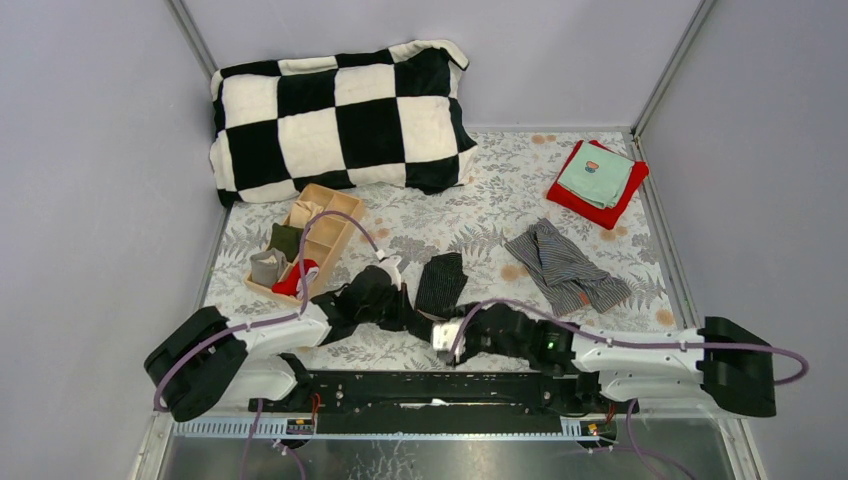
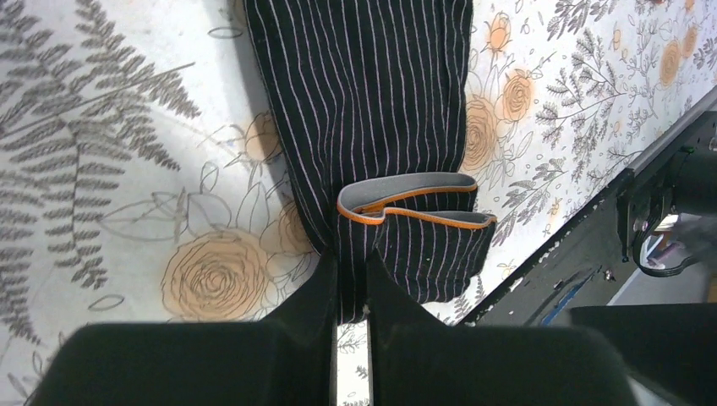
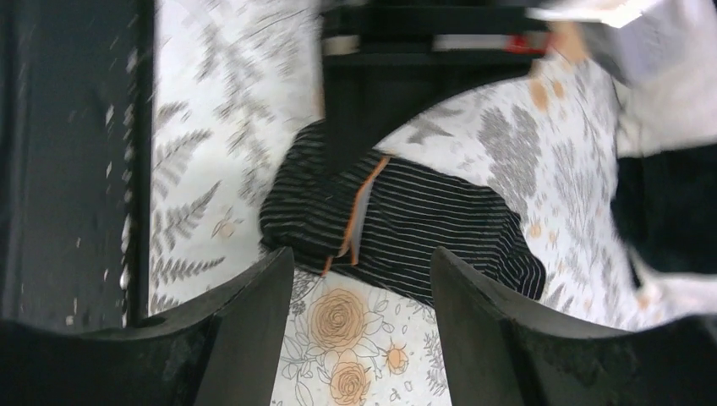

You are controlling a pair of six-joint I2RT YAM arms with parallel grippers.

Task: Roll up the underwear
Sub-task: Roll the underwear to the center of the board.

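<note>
Pinching the waistband end of the black boxers, the left gripper is clamped on the cloth. The folded strip runs straight away from it across the floral tabletop, near the front edge. The right gripper hovers with its fingers spread, just short of that same end. The grey boxers lie well apart to the right, and plain walls enclose the table.

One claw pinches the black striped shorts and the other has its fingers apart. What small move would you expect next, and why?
Probably the right gripper lowers and closes on the black pinstriped shorts near the waistband. It hangs open above them, holding nothing, while the left gripper is shut on them beside the folded waistband. A second grip looks needed to roll.
</note>
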